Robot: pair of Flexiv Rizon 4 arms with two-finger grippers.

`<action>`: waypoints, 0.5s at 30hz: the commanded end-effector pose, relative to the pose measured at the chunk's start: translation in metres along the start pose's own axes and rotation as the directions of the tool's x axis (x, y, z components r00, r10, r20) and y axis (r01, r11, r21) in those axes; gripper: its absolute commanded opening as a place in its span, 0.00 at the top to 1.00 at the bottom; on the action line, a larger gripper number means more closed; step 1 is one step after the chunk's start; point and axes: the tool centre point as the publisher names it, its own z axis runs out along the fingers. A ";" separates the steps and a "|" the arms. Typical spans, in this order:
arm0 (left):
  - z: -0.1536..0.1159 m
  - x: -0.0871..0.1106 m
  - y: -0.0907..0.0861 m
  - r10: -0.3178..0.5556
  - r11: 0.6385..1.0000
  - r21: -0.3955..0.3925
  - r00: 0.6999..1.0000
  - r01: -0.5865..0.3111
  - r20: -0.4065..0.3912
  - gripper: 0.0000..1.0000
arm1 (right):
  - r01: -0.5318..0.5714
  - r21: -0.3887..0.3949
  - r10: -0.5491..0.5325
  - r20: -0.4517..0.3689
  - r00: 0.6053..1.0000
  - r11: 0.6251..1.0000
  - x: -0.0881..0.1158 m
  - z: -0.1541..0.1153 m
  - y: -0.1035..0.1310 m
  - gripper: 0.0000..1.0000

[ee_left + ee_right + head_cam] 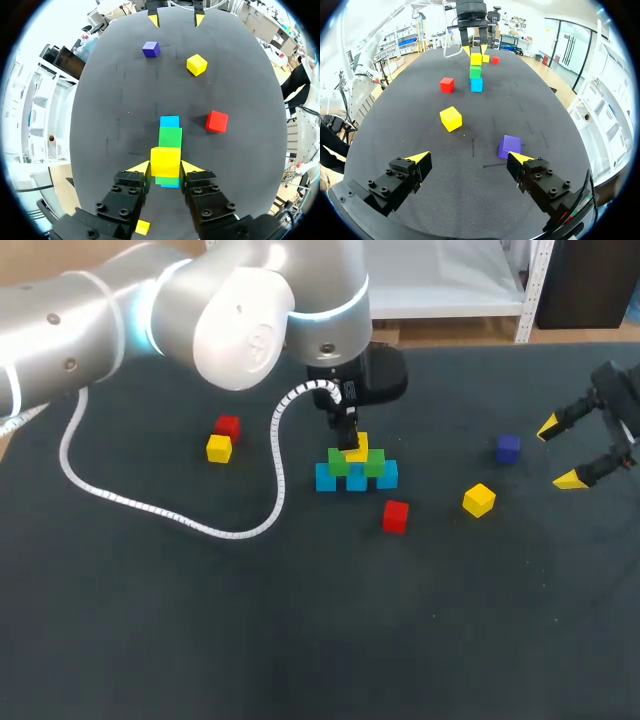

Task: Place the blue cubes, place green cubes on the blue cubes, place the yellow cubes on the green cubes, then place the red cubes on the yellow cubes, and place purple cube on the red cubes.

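— Where's the left gripper [166,169] at?

— Right over the stack in the middle of the table [300,640]. Its fingers are closed in on a yellow cube [358,449], one yellow tip pressed to each side of it.

— And is that cube on the stack?

— It's at the top, over the seam between the two green cubes [340,462]. Those sit on a row of three blue cubes [326,478]. Whether the yellow one actually rests on the green, I can't tell from here.

— The right gripper [469,158]?

— Off by the right edge of the table, well apart from the stack, fingers spread wide with nothing between them. The purple cube [510,145] lies just ahead of one of its fingers, not touched.

— What's loose on the cloth?

— A second yellow cube [479,499] between the purple one and the stack, and a red cube [395,516] near the stack's front. On the far left side there's another red cube [227,426] with a third yellow cube [219,448] just beside it. The left arm's white coiled cable [150,505] trails in a loop across the table.
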 end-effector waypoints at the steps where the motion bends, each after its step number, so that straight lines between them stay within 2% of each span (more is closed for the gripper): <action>1: 0.001 -0.002 0.003 0.003 1.000 0.005 1.000 -0.003 -0.004 0.87 | 0.000 0.000 0.000 0.001 1.000 1.000 0.000 0.000 0.000 0.00; 5: 0.001 -0.002 0.002 0.004 1.000 0.006 1.000 -0.004 -0.004 0.79 | 0.000 0.000 0.000 0.001 1.000 1.000 0.000 0.000 0.000 0.00; 15: 0.001 -0.002 0.002 0.000 1.000 0.008 1.000 0.000 -0.007 0.69 | 0.000 0.000 0.000 0.001 1.000 1.000 0.000 0.000 0.000 0.00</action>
